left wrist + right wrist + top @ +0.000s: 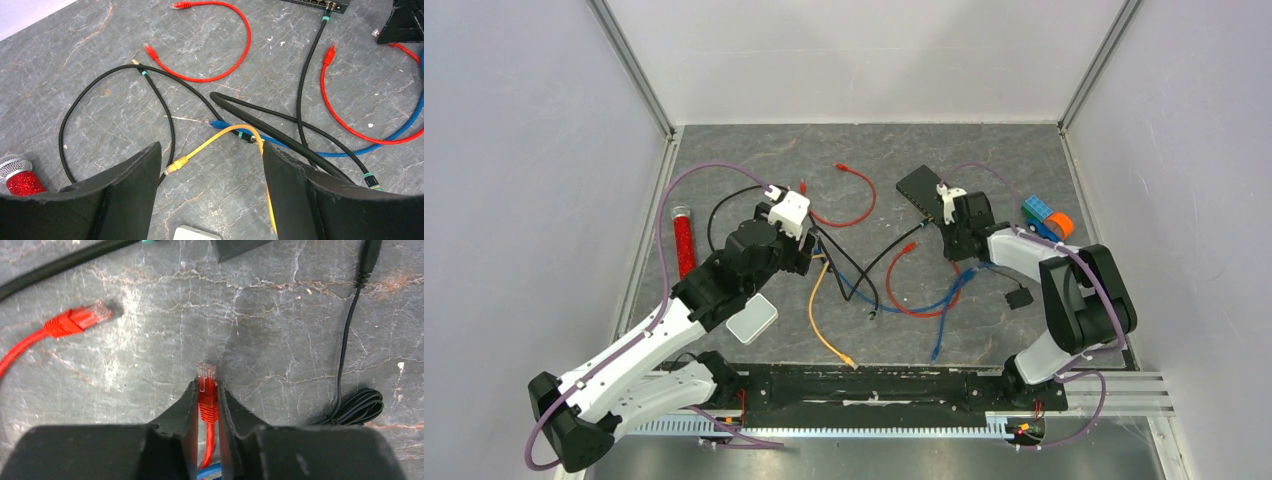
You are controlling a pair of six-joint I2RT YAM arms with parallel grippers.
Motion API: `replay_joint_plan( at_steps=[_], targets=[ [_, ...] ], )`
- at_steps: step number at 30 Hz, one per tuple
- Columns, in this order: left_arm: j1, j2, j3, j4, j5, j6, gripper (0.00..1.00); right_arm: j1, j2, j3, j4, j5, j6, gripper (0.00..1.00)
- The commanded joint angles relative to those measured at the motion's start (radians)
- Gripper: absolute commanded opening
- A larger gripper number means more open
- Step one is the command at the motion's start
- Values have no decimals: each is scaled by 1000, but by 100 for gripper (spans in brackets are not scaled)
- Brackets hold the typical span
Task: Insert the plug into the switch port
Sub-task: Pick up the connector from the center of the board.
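Right wrist: right claw (pixel 206 388) pinches red plug (pixel 206 374) (protruding).

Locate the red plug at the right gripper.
In the right wrist view, the red plug is pinched in the right gripper, clear tip poking out ahead, near the centre and just beside the black switch.

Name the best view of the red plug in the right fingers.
Right wrist: red plug pinched between the fingers, clear tip out. Top view hides it under the right gripper; left wrist shows only a tiny corner glimpse.
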Motion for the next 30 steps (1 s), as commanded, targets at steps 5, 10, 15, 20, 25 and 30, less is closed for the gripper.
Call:
replay_joint_plan(
  at_steps=[5,10,15,20,25,30],
  targets=[
    [0,-9,29,53,-40,29,79,5,18,154,-77,147,166,0],
    [0,12,52,66,-40,13,78,5,-11,284,-152,195,256,0],
    [0,20,51,57,-37,12,78,6,-63,371,-112,240,233,0],
    [0,14,43,57,-40,17,78,11,-148,363,-11,321,152,0],
    [0,9,36,56,-40,24,78,28,-251,347,84,407,19,0],
    [0,-1,29,54,-43,26,77,36,-374,296,206,416,-144,0]
  ],
)
